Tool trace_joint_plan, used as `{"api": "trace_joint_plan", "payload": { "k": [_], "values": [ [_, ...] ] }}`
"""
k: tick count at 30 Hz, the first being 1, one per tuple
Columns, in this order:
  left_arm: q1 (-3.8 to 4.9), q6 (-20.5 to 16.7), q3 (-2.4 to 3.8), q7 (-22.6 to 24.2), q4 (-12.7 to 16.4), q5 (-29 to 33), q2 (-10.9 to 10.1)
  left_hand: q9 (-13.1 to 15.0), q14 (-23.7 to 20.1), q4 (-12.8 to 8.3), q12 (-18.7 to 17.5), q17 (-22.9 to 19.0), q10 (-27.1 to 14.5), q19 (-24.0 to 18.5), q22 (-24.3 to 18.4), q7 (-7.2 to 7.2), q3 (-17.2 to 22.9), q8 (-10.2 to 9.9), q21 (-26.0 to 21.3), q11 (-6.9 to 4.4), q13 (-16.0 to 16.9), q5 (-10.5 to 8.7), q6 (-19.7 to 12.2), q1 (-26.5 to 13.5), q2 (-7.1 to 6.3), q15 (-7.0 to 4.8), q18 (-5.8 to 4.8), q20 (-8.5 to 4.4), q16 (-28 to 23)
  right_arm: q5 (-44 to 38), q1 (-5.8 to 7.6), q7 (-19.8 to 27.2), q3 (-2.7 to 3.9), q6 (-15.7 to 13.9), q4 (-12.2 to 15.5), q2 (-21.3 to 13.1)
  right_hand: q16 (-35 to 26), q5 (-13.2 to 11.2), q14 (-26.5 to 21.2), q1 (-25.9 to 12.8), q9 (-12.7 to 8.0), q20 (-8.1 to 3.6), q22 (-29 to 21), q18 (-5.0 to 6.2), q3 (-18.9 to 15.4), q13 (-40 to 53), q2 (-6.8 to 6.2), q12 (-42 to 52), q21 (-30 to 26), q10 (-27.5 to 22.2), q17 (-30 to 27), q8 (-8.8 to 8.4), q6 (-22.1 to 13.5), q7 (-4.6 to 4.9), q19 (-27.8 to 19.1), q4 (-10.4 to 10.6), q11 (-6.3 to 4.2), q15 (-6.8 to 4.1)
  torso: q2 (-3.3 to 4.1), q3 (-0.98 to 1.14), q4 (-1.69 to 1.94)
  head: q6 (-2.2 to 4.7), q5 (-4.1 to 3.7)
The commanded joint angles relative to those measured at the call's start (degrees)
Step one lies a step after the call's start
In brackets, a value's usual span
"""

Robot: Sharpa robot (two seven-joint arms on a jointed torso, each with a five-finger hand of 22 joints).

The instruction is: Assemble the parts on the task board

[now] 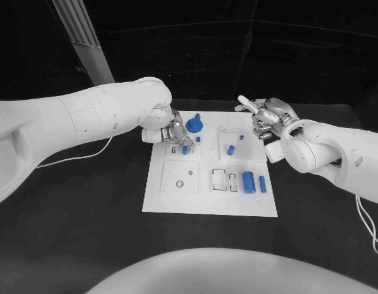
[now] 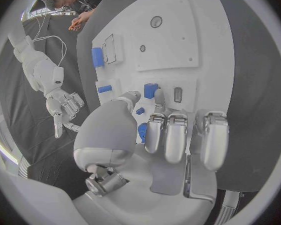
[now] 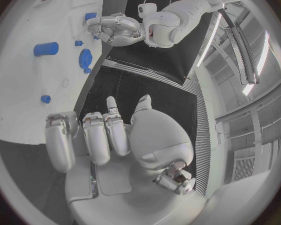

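Observation:
The white task board (image 1: 178, 199) lies in the middle of the black table. My left hand (image 1: 173, 130) hovers over its far left corner; in the left wrist view the thumb and a finger (image 2: 159, 99) pinch a small blue block (image 2: 151, 90), also seen as the blue block (image 1: 185, 149). A blue gear (image 1: 196, 126) stands just beside that hand. A short blue peg (image 1: 230, 149) sits mid-board, and a blue cylinder (image 1: 249, 182) with a thinner blue pin (image 1: 262, 184) lies near the right edge. My right hand (image 1: 268, 119) hangs off the far right corner, fingers apart and holding nothing.
Bare black table surrounds the board on all sides. A grey post (image 1: 87, 46) rises at the far left behind my left arm. A thin cable (image 1: 366, 220) trails over the table at the right.

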Motion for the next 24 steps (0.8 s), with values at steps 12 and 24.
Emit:
{"api": "trace_joint_plan", "payload": {
  "k": [12,24],
  "values": [
    [-0.12,-0.33,-0.08,0.34,0.25,-1.52,-0.14,0.03,6.05,-0.06,0.14,15.09,5.86,6.03,15.08,0.28,-1.40,-0.22,0.23,0.37,15.06,-0.24,-0.07,0.20,0.49,0.54,-0.37,0.59,0.17,-0.10,0.09,0.18,0.03,0.13,0.08,0.00,0.14,0.38,6.16,0.48,-0.13,-0.29,15.09,-0.41,0.13,15.08,0.05,0.14,0.18,5.96,15.10,0.28,-0.52,2.59,5.94,0.29,-0.14,-0.22,-0.01,-0.03,0.00,-0.01,-0.04],
    [0.10,-3.32,-0.08,1.24,1.18,-3.80,-1.18,0.27,6.05,0.36,0.14,15.09,5.86,6.03,15.08,0.29,-6.18,-0.19,0.23,0.40,15.06,-0.43,0.07,-3.93,0.56,0.58,-0.37,0.67,0.17,-0.10,0.09,0.10,0.03,0.20,-0.02,0.00,0.14,0.38,6.16,0.49,-0.13,-0.29,15.09,-0.41,0.14,15.08,0.05,0.14,0.18,5.96,15.10,0.28,-0.52,2.59,5.94,0.29,-0.14,-0.22,-0.06,-0.01,0.01,-0.01,-0.09]
  ]
}}
